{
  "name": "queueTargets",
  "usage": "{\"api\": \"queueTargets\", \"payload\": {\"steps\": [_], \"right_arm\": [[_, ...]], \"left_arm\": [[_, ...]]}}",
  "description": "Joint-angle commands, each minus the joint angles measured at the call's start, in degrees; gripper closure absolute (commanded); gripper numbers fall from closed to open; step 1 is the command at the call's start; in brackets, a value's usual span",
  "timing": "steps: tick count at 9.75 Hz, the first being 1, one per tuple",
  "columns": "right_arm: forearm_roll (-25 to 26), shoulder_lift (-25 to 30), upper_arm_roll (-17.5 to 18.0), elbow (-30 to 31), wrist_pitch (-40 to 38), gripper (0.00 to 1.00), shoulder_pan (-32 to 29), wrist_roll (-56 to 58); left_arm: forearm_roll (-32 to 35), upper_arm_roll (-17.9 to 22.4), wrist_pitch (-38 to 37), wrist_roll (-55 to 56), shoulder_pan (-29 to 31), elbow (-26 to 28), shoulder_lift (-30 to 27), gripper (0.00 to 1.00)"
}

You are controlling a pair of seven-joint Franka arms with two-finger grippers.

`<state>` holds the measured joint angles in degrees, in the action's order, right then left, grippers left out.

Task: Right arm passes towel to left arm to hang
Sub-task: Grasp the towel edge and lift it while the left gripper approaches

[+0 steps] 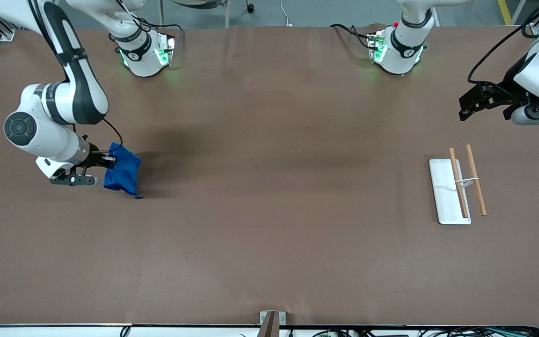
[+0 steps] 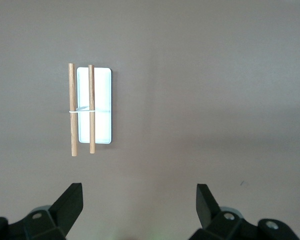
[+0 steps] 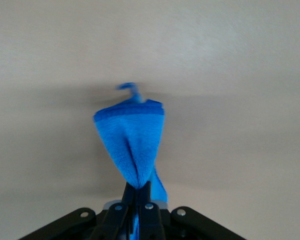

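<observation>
Holding: the towel (image 1: 122,169) is pinched at one edge by the right end effector (image 1: 110,160), whose fingers are closed tight on the cloth; the rest of the blue fabric hangs bunched below the grip.
Towel position: it is seen at the right arm's end of the counter (image 1: 269,234); its lowest corner with the small loop tag (image 1: 137,197) is at or just above the surface, and contact cannot be told.
Left end effector: the left end effector (image 1: 467,106) is held in the air over the left arm's end of the counter, its fingers (image 2: 72,200) spread wide with nothing between them.
Other things: a white tray (image 1: 442,196) is laid flat near the left arm's end, nearer to the front camera than the left end effector; two wooden rods (image 1: 476,186) are carried above it, side by side, joined by a thin white crosspiece.
Obstructions: between the towel and the tray only bare brown surface is seen.
Edges and room: the towel is near the counter's end edge on the right arm's side; the tray is set in from the edge at the left arm's end; a wide stretch of surface is left open in the middle.
</observation>
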<state>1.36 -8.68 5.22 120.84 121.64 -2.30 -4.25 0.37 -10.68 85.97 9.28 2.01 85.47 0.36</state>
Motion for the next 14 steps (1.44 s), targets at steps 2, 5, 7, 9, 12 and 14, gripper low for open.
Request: {"api": "queueTargets", "payload": {"steps": [2, 5, 7, 9, 12, 14], "right_arm": [[-4.92, -0.80, 8.29, -7.62, -3.17, 1.00, -0.16, -2.78], [-19.34, -3.08, 17.68, -9.83, 5.94, 1.00, 0.01, -7.58], [-29.69, -5.19, 24.54, -11.49, 12.45, 1.00, 0.01, -10.68], [-41.21, -6.51, 29.38, -14.12, 15.63, 1.00, 0.01, -10.69], [-58.35, -6.70, 35.46, -15.72, 21.35, 1.00, 0.10, -10.52], [-64.44, -6.70, 38.54, -17.38, 23.80, 1.00, 0.19, -10.60]], "left_arm": [[0.07, -0.57, -0.10, -0.14, -0.08, 0.39, 1.04, 0.00], [-3.60, -0.66, -0.19, -0.32, 0.18, 0.39, 0.96, 0.00], [-15.42, -0.66, -0.36, -4.77, 0.45, 2.84, 2.26, 0.00], [-30.71, -0.49, 3.22, -8.57, 1.06, 6.27, 6.04, 0.00], [-48.55, -0.57, 6.67, -10.76, 1.15, 8.04, 15.86, 0.00], [-64.11, -0.57, 6.76, -12.00, 0.80, 9.97, 21.76, 0.00]]}}
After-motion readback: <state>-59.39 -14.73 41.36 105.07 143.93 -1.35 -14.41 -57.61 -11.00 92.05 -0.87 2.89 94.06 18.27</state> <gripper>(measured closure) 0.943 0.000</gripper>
